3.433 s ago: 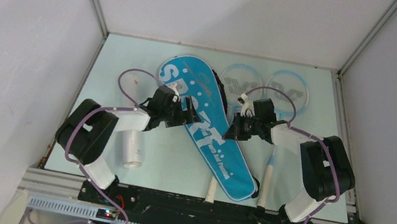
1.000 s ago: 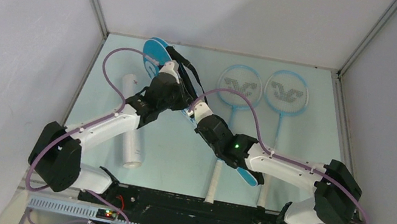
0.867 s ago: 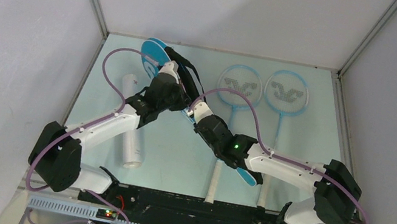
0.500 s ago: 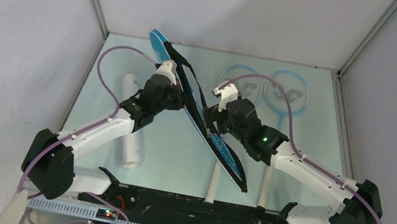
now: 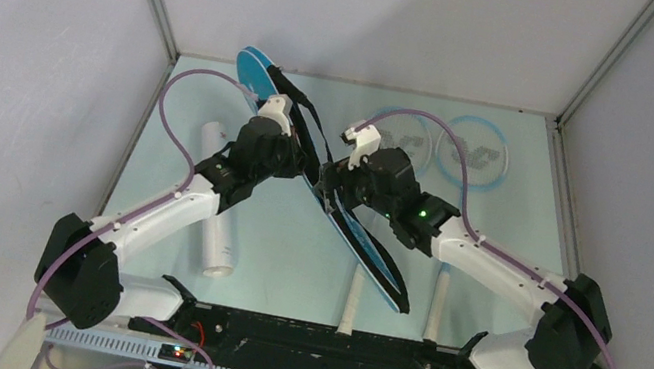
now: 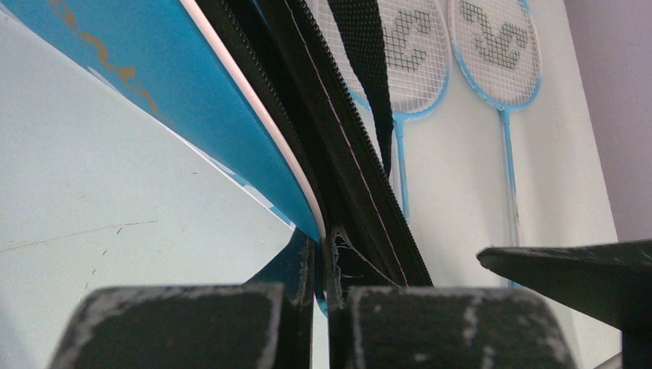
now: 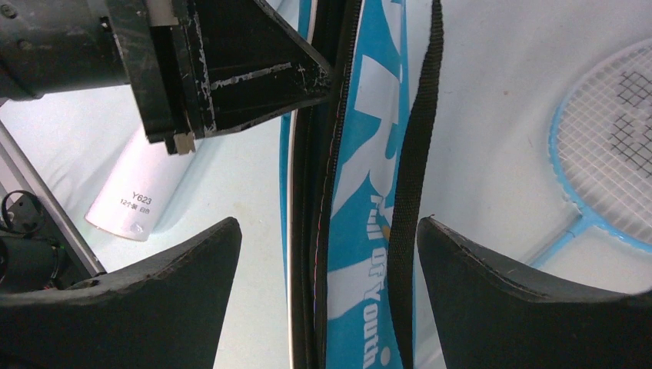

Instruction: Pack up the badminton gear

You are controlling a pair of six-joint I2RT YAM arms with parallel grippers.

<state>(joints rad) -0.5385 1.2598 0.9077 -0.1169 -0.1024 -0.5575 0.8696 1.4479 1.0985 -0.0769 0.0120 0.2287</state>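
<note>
The blue "SPORT" racket bag (image 5: 362, 252) stands on its long edge, running from the back left toward the front middle, its black strap (image 5: 313, 126) hanging on the right side. My left gripper (image 5: 306, 152) is shut on the bag's (image 6: 192, 115) zipper edge, pinching a thin flap (image 6: 323, 254). My right gripper (image 5: 330, 190) is open, its fingers astride the bag (image 7: 369, 154) and strap (image 7: 411, 192) without touching (image 7: 329, 224). Two light-blue rackets (image 5: 474, 150) (image 5: 350, 300) lie flat to the right, the left one's head partly hidden by my right arm. The white tube (image 5: 214, 215) lies at the left.
The enclosure walls and metal frame (image 5: 147, 1) close in the mat on three sides. The left gripper's fingers (image 7: 254, 77) show close above the right one's. The racket handles (image 5: 436, 300) reach toward the front edge.
My right gripper has let go of the bag, opened wide and moved back and up, then left to straddle it. The bag has swung up onto its edge, still held by the left gripper.
</note>
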